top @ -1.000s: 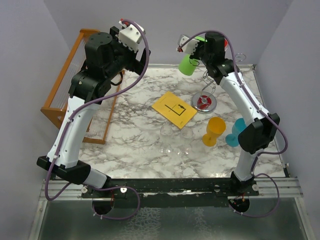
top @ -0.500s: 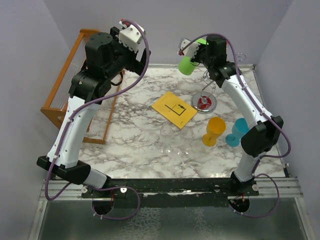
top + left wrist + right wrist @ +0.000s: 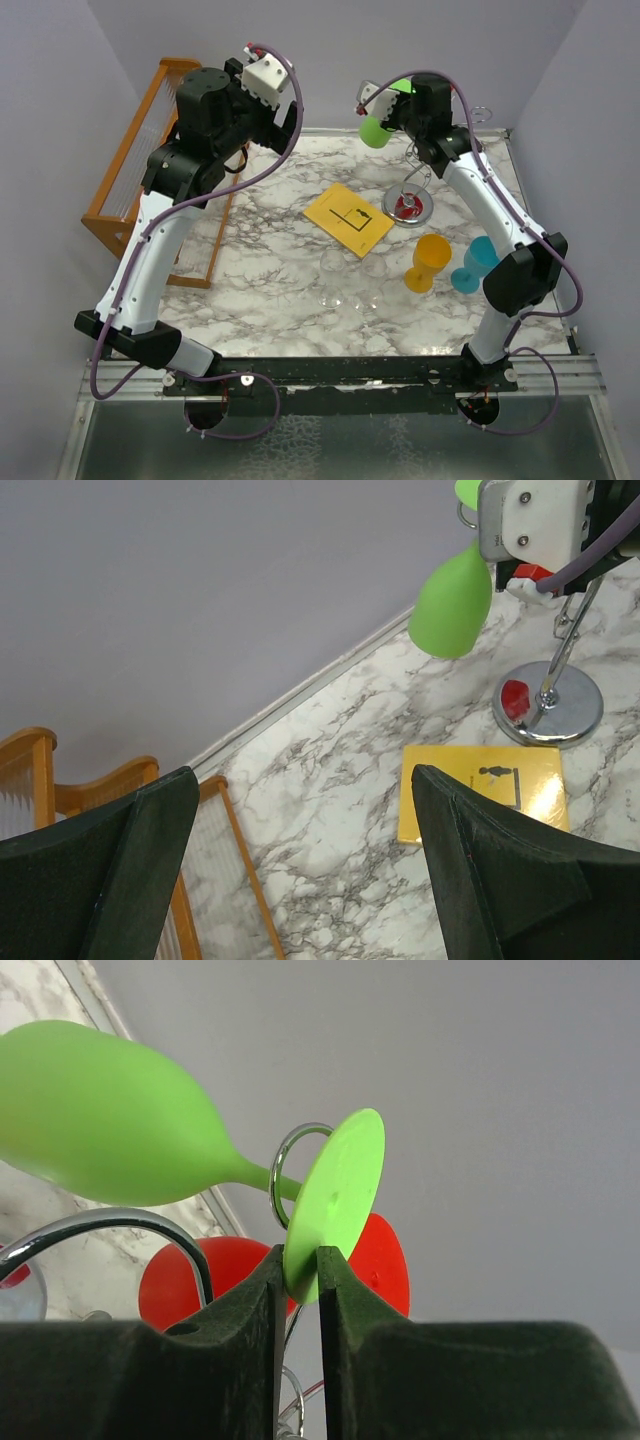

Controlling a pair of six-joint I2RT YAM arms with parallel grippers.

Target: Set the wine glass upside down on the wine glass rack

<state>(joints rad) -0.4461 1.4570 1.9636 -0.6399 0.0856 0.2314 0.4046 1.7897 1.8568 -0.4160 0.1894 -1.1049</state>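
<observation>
Green and glossy, the wine glass (image 3: 377, 131) hangs in the air above the far right part of the marble tabletop (image 3: 270, 262), over the top of the wine glass rack (image 3: 408, 207). Its long axis is tilted rather than plumb. Seen from above, it runs from the flat round foot, high up by the right tool (image 3: 298, 1260), down and leftward to the egg-shaped bowl, whose mouth faces mostly down, toward the tabletop. The right tool's two dark fingers press together on the lower rim of that thin foot, gripping it edge-on. A wire ring (image 3: 290, 1175) of the rack sits at the slim stem just below the foot; whether the stem passes through it cannot be told. A red disc (image 3: 383, 1255) shows behind the foot.

The rack's round mirror-bright base (image 3: 548, 702) stands close to the back wall, a yellow card (image 3: 350, 218) just beside it on the left. Orange (image 3: 431, 262) and blue (image 3: 478, 262) glasses stand near the front right. Clear glasses stand on the marble in the middle.

The left tool (image 3: 300, 775) hovers high at the rear left with its fingers spread wide and nothing between them, above the edge of an orange-brown wooden rack (image 3: 128, 190), well apart from the glass.
</observation>
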